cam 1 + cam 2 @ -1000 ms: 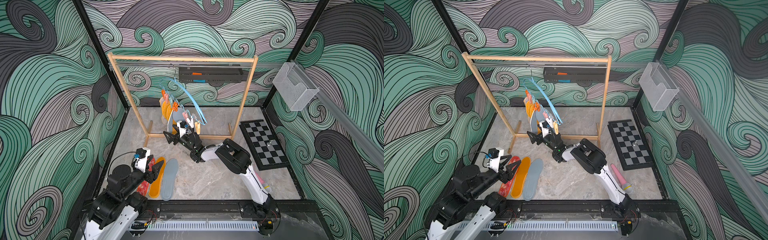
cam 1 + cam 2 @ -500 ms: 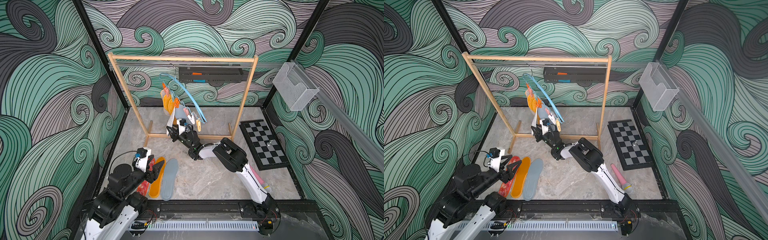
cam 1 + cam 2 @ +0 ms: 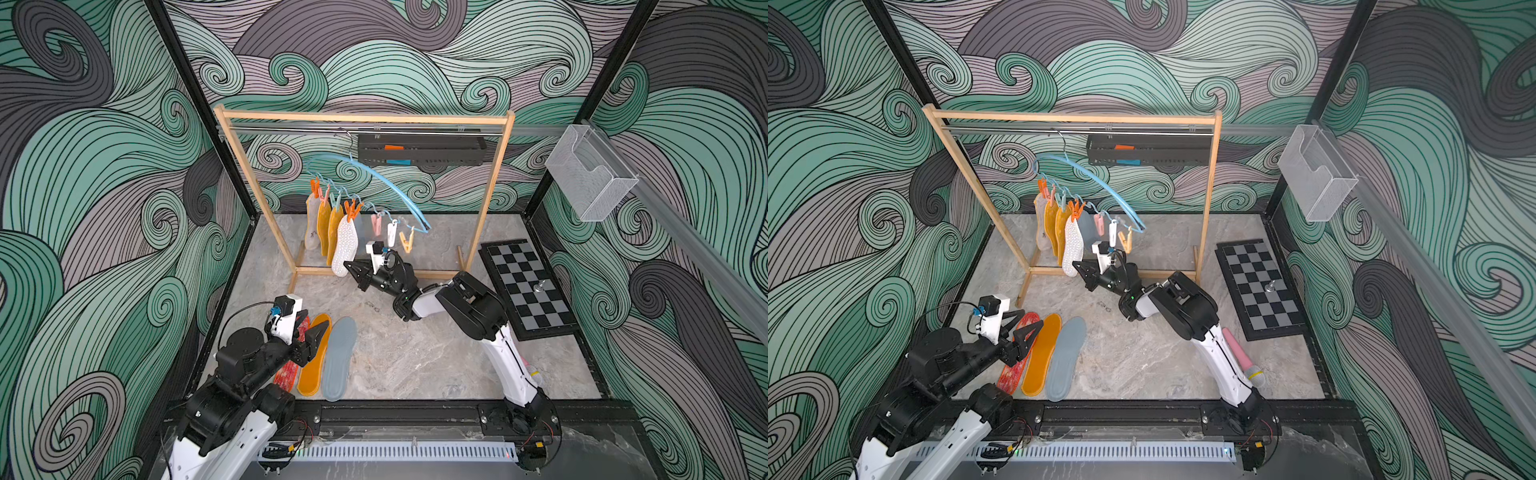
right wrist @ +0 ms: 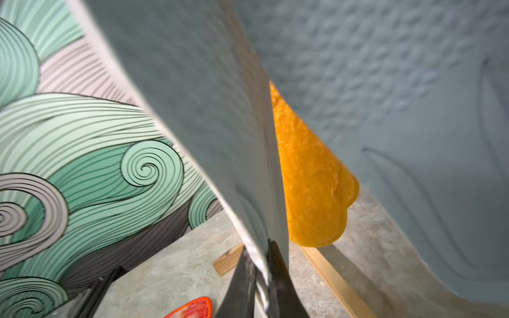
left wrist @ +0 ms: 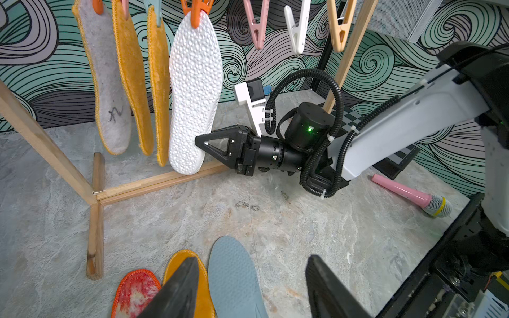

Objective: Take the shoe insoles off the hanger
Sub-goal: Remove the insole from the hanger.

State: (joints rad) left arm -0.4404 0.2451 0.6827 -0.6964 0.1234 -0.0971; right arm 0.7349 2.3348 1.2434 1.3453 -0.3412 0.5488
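Partway through: three flat foot-shaped shoe insoles lie side by side at the front left of the grey marble tabletop (image 3: 415, 353), a red-white mottled one (image 3: 1017, 361), an orange one (image 3: 1040, 357) and a grey-blue one (image 3: 1065, 357). Five more hang from clips on the light blue arched plastic hanger (image 3: 386, 179), which hooks over the rod of a wooden-framed rack (image 3: 361, 118): a pale grey felt insole (image 5: 107, 82), two orange fleecy insoles (image 5: 132, 82), a white dotted insole (image 5: 195, 90) and, behind it, a second grey-blue insole (image 3: 1088, 226). Three clips hang bare.

The right arm stretches low and nearly level toward the rack. The right claw (image 5: 199, 140) is pressed together on a thin lower edge, apparently the white dotted insole's, though the close view is blurred. The left arm is folded back, its left claw (image 3: 1030, 319) spread and empty above the tabletop insoles.
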